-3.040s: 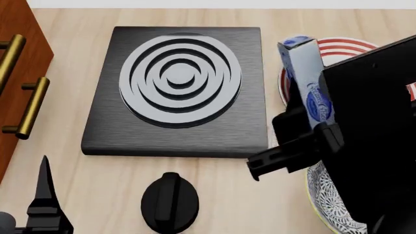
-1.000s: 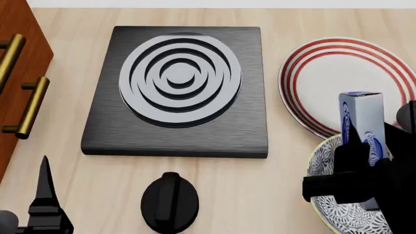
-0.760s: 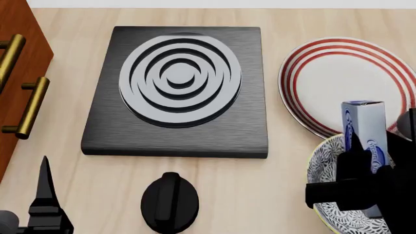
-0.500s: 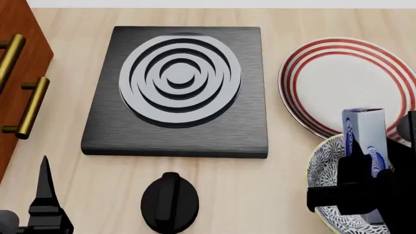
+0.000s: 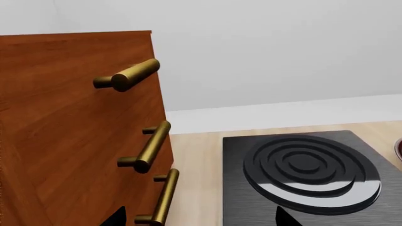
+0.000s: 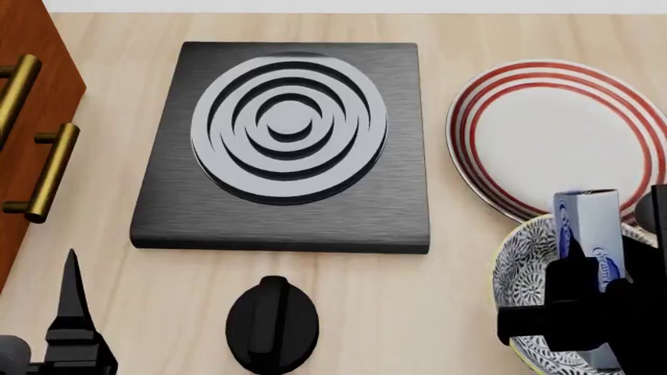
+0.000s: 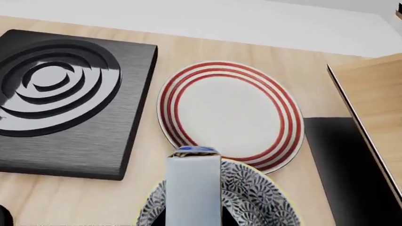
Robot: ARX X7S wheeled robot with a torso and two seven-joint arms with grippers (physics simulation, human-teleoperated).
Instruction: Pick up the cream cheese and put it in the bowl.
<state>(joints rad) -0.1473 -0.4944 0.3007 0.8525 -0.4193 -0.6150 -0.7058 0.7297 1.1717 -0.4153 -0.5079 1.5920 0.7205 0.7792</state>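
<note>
The cream cheese [image 6: 590, 234] stands on end, clamped in the right gripper [image 6: 583, 301], directly over the bowl [image 6: 521, 273]. Its long axis runs up and down, with the lower part hidden behind the black gripper body, so whether the box's bottom end touches the bowl's inside cannot be told from the head view. In the right wrist view the cream cheese [image 7: 193, 188] rises straight in front of the camera, with the bowl [image 7: 257, 197] spreading out on both sides of it and the plate [image 7: 229, 110] just beyond the bowl's far rim, the two rims appearing to overlap or touch.

Judged from this, the box is already centred over the bowl, so the coming move turns on the vertical relation only: the bowl lies straight below the box. Opening the jaws there should drop it inside, though a box released on end may tip against the bowl's wall on the plate side or the near side.

The left gripper [image 6: 71, 328] sits well away from the bowl, on the far side of the stove plate [image 6: 287, 141] and its knob [image 6: 272, 322], close to the cabinet [image 6: 26, 117]. Two dark finger tips show, wide apart, so it is parted. The right arm is plainly the nearer one to the bowl
</note>
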